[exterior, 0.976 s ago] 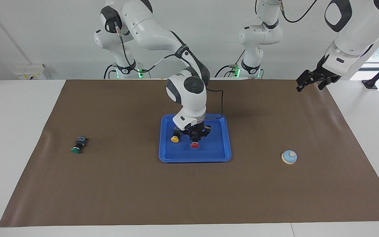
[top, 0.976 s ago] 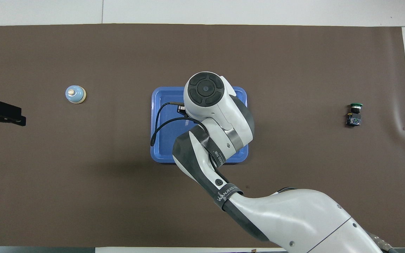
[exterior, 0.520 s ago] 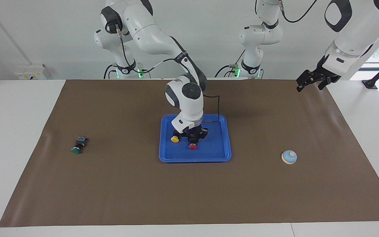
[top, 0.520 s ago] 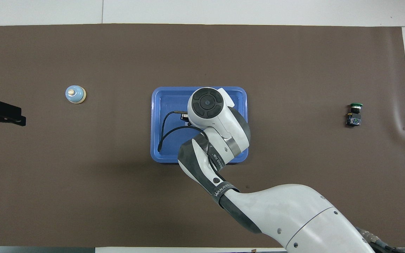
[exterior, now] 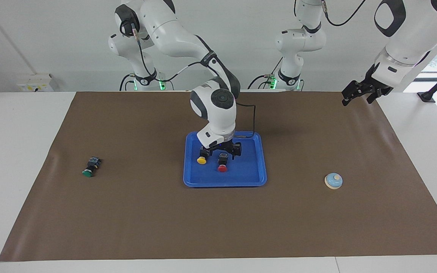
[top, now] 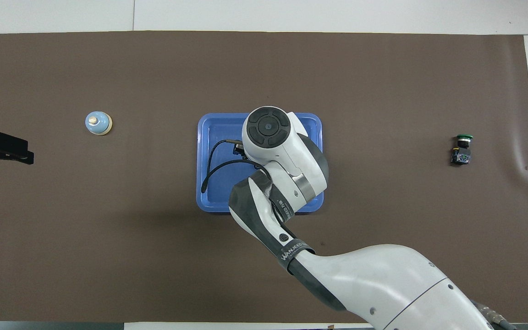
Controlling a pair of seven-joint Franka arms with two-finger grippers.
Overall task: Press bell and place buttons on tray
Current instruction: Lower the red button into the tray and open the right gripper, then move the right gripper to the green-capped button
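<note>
Two buttons, yellow button (exterior: 201, 160) and red button (exterior: 222, 168), sit in the tray (exterior: 254, 178), right hand (exterior: 224, 151) released above them, so lift straight up before heading toward the green button (exterior: 87, 173) at 3 o'clock; left hand (exterior: 359, 93) waits open, bell (exterior: 333, 181) at 9 o'clock.

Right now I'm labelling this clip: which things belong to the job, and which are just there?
Job:
- bell
- tray
- yellow button, red button, both in tray
- green button, on the mat
- right gripper, over the tray

Just there:
- brown mat
- left gripper, waiting
</note>
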